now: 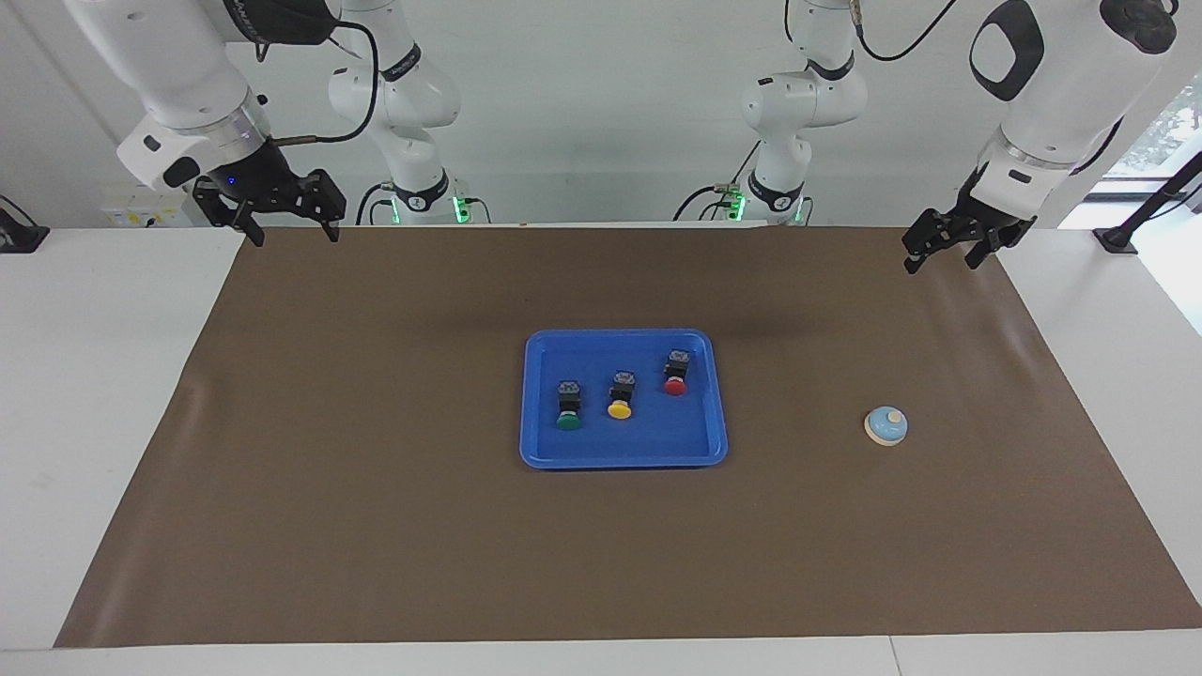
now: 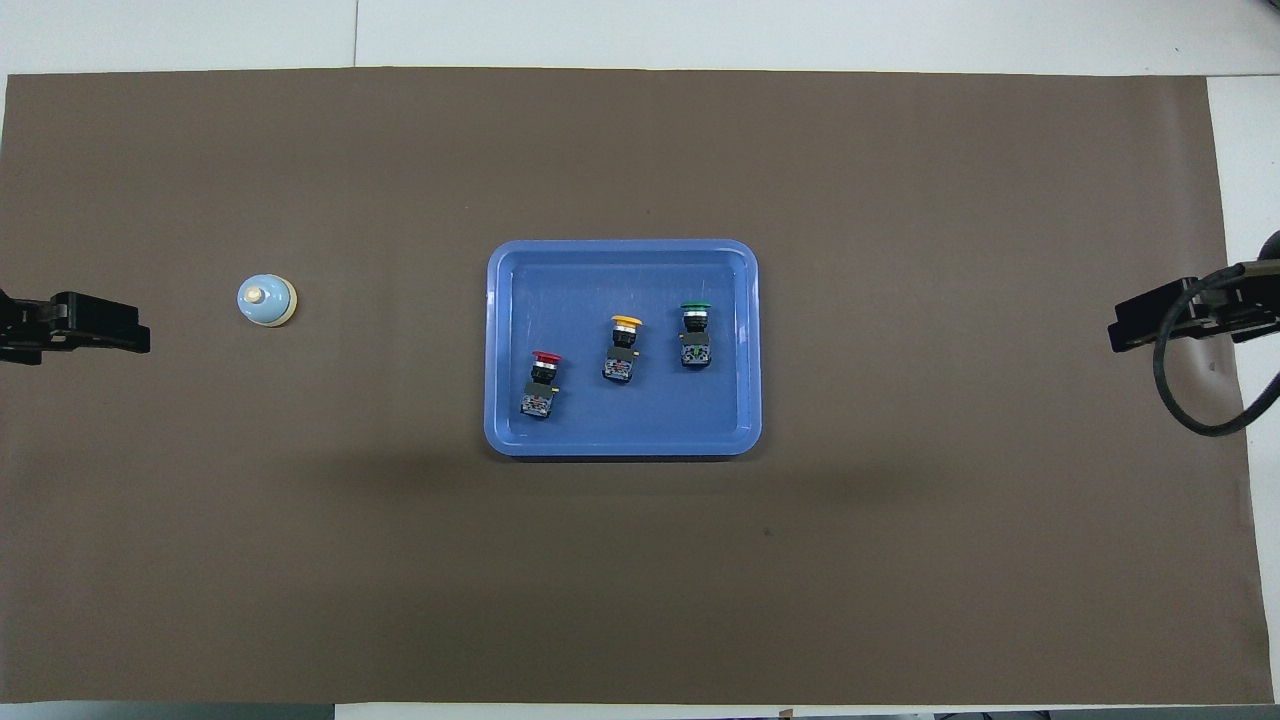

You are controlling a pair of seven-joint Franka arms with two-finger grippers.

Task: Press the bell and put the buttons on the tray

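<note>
The blue tray (image 1: 535, 451) (image 2: 500, 440) lies in the middle of the brown mat. Three buttons lie in it in a slanted row: green cap (image 1: 568, 407) (image 2: 695, 335), yellow cap (image 1: 620, 395) (image 2: 622, 348), red cap (image 1: 675, 373) (image 2: 541, 383). The light-blue bell (image 1: 886, 425) (image 2: 266, 300) stands on the mat toward the left arm's end. My left gripper (image 1: 941, 263) (image 2: 135, 335) hangs open above the mat's edge at that end, holding nothing. My right gripper (image 1: 294, 237) (image 2: 1120, 335) hangs open above the mat's edge at the right arm's end, also holding nothing.
The brown mat (image 1: 376, 526) covers most of the white table (image 1: 94, 422). A black cable (image 2: 1190, 400) loops by the right gripper. Both arm bases stand at the table's edge nearest the robots.
</note>
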